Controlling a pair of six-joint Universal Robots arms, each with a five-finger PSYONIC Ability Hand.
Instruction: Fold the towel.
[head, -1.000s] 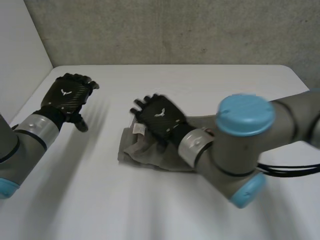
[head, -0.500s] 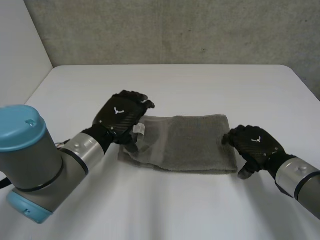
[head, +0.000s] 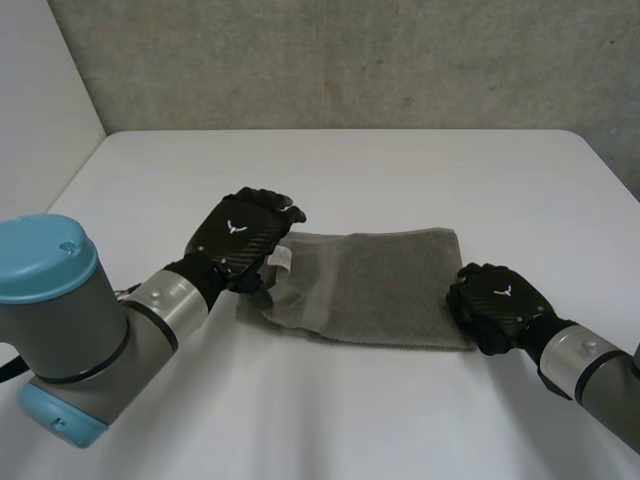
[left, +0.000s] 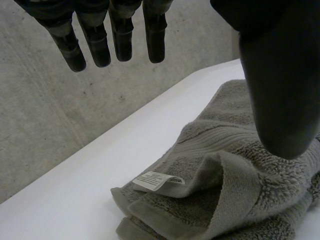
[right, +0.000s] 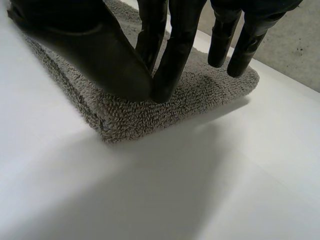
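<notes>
Grey towel (head: 385, 285) folded flat on white table (head: 350, 170)

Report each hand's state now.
Left hand: open, holding nothing, above the towel at its labelled end.
Right hand: half closed, pressing on the towel at its other end.

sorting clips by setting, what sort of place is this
Most likely a robotics lab or test cell: a white table against a raw concrete wall, with one towel between the left hand and right hand.
</notes>
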